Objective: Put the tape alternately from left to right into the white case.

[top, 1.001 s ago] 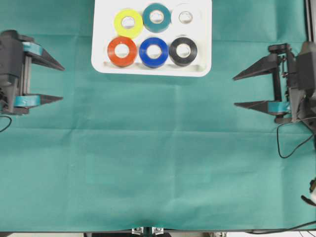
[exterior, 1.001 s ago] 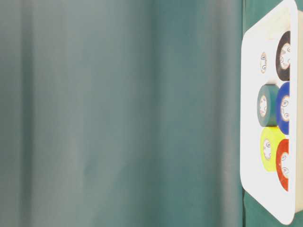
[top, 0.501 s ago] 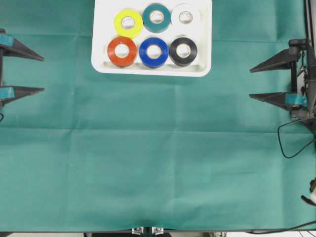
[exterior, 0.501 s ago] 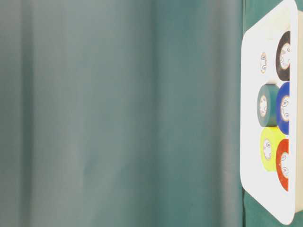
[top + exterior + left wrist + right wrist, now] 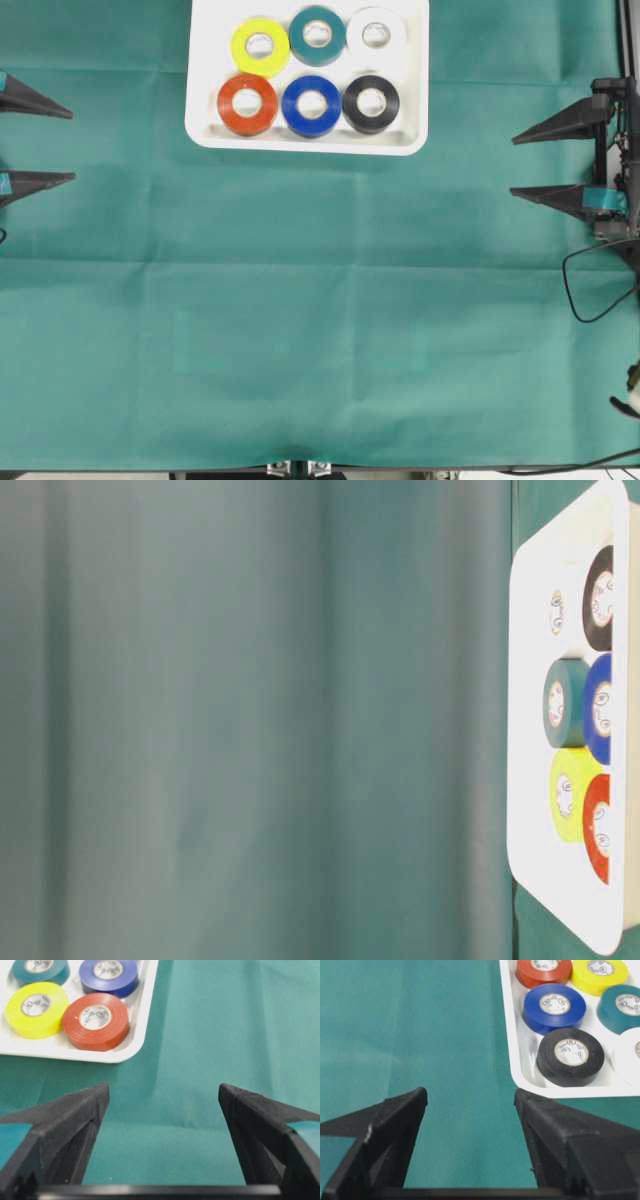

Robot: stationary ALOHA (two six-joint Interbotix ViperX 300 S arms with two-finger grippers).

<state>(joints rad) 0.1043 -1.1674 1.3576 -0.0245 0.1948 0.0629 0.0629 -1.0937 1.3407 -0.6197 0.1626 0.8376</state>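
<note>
Creased green tablecloth [image 5: 320, 330], evenly lit, possibly thin fabric

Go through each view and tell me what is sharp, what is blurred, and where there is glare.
Overhead: evenly lit and sharp, white case slightly glossy. Table-level: turned sideways, a blurred teal surface fills most of it. Left wrist: rolls sharp, left gripper fingers soft. Right wrist: black roll crisp, right gripper fingers blurred.

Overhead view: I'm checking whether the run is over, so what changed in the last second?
Both open, empty grippers drew back outward: the left gripper toward the left edge, the right gripper toward the right. The six tape rolls stayed put in the white case.
</note>
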